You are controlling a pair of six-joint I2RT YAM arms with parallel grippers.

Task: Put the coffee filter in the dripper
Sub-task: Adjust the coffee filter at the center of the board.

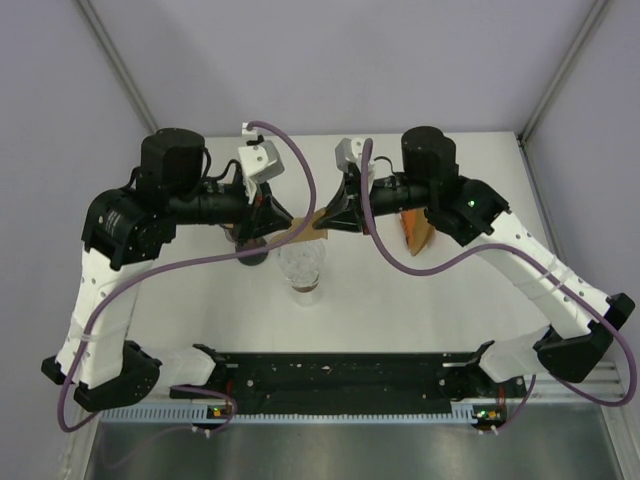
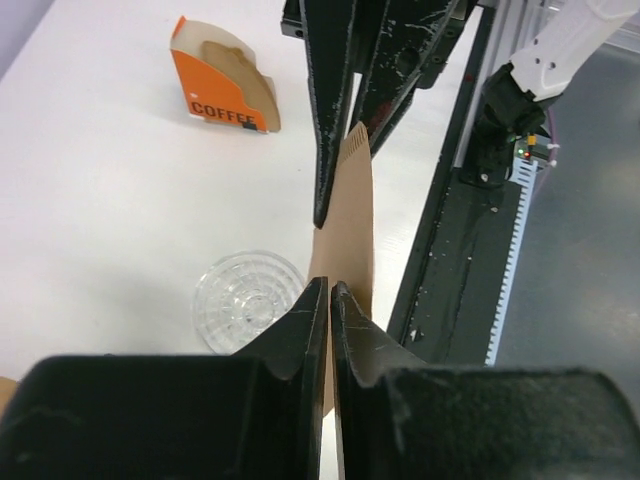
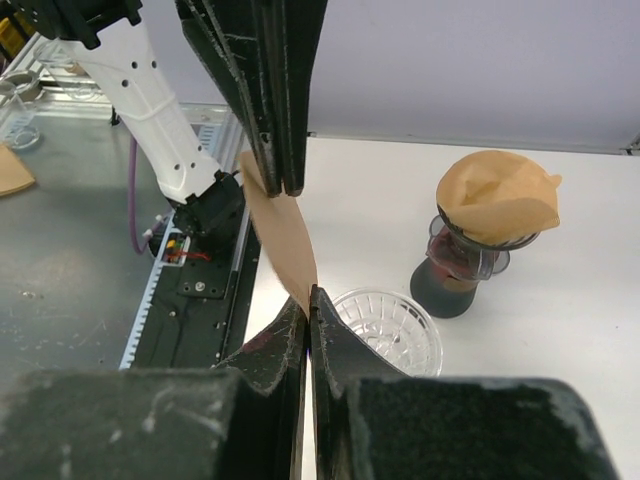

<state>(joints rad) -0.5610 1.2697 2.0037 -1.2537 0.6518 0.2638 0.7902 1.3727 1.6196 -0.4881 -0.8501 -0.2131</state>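
Note:
A brown paper coffee filter [image 1: 308, 226] hangs stretched between my two grippers, just above the clear ribbed dripper [image 1: 302, 266]. My left gripper [image 2: 330, 287] is shut on one edge of the filter [image 2: 345, 220], its jaws only a hairline apart. My right gripper [image 3: 308, 292] is shut tight on the opposite edge of the filter [image 3: 280, 235]. In the left wrist view the dripper [image 2: 248, 300] stands on the white table left of the filter. In the right wrist view the dripper [image 3: 390, 325] lies just right of my fingertips.
A dark dripper stand [image 3: 455, 280] holding its own brown filter [image 3: 497, 195] stands beside the clear one, under my left arm. An orange COFFEE filter box [image 2: 222, 92] sits behind my right arm [image 1: 470, 205]. The black rail [image 1: 340, 375] runs along the near table edge.

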